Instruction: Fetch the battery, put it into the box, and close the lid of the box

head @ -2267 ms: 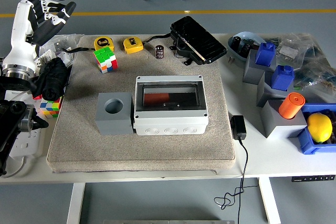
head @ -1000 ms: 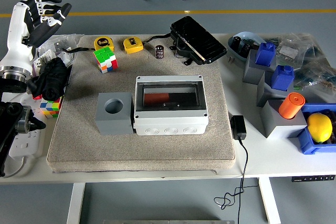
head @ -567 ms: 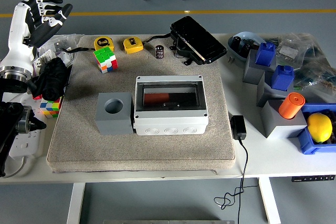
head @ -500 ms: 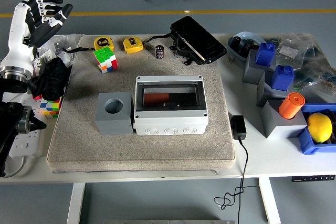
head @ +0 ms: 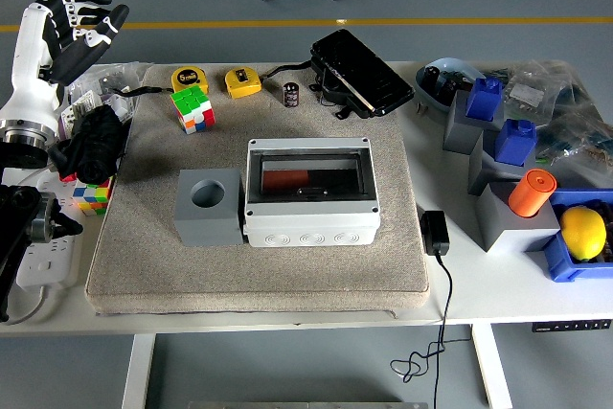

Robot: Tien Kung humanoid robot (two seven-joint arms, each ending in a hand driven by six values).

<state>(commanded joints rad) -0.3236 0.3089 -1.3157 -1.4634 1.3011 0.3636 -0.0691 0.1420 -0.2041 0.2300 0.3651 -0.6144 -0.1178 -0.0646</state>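
A grey box [head: 309,191] with a clear lid lying shut stands mid-table on the beige mat [head: 259,265]. An orange-red object shows through the lid. A small black cylinder battery [head: 291,94] stands upright at the mat's far edge, beside a yellow tape measure [head: 242,81]. My left hand [head: 79,26] is raised at the far left, off the mat, fingers spread and empty. The right arm does not show.
A grey block with a round hole [head: 207,206] sits left of the box. A Rubik's cube [head: 192,108] and a black device [head: 360,73] lie at the back. Grey stands with blue and orange pieces [head: 512,174] and a lemon [head: 582,233] crowd the right.
My left hand has stayed almost still at the table's far-left edge. Nothing on the table has moved.
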